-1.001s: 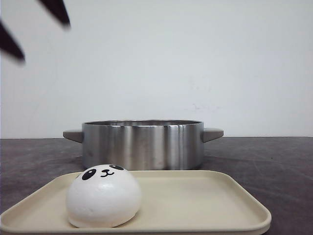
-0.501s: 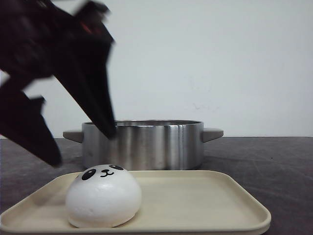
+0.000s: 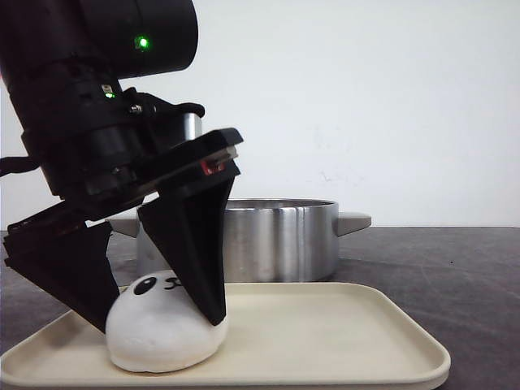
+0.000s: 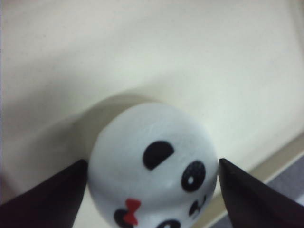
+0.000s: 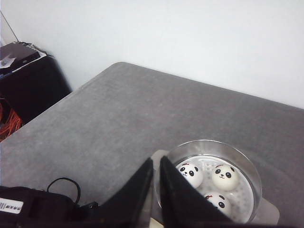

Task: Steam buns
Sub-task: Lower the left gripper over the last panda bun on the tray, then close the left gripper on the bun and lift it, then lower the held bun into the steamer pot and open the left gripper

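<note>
— See the left gripper [image 3: 154, 313]? Its jaws straddle the last bun [image 3: 158, 337] on the tray [image 3: 357, 325], touching its sides, maybe already squeezing.

— Soft thing, though. Pinch too hard and it dents; too lightly and it slips out on the way to the steamer pot [image 3: 276, 236].

— And the right gripper [image 5: 156, 190]?

— Jaws nearly together, empty, high up and off to the side of the pot; three buns [image 5: 211, 183] sit inside.

One white, dome-shaped bun [image 3: 162, 329] with a black panda face and a small red bow sits flat side down on the left part of a cream tray [image 3: 341, 333]. Three more panda buns [image 5: 209, 183] lie close together, faces up, inside a steel pot [image 5: 251, 175].
</note>
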Controlling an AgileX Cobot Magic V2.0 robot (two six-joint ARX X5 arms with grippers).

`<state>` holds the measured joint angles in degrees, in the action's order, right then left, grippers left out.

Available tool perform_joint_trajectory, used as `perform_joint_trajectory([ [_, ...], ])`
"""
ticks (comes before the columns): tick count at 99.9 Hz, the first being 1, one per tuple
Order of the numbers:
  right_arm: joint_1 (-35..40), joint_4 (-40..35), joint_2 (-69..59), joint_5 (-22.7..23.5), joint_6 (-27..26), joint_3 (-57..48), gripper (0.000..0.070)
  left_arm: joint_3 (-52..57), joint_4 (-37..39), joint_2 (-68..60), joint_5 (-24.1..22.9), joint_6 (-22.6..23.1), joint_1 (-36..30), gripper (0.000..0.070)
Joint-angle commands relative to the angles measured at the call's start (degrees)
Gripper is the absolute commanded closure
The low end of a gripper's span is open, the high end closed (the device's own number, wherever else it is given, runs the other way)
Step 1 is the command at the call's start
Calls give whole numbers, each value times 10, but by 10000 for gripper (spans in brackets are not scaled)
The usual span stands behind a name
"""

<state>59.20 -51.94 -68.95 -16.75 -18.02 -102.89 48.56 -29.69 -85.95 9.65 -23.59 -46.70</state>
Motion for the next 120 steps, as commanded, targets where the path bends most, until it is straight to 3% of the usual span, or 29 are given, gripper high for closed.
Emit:
perform_joint_trajectory([
  [1,7,4,-3,-3,1,-11,684,9,12,-13,-3,-3,-6,185],
  [12,7,4,-3,-3,1,-11,684,9,18,-17,-17,-3,-6,194],
  [16,7,4,-3,-3,1,-11,684,9,18,-18,-26,-3,-7,233],
  [21,7,4,-3,-3,2,-11,684,9,18,-21,-34,-2,-6,361],
  [31,7,4,-3,-3,5,-11,684,9,12,-22,-44,13,-6,700],
  [65,7,2,-3,-3,5,-11,684,85,-10,52,-52,55,-6,690],
  [78,7,8,-3,-3,5,-11,684,158,2,78,-96,85,-3,690],
  [96,7,23,-3,-3,7,-11,684,247,28,60,-119,152,24,690],
  [120,7,26,-3,-3,9,-11,684,270,53,-14,-116,165,73,690],
])
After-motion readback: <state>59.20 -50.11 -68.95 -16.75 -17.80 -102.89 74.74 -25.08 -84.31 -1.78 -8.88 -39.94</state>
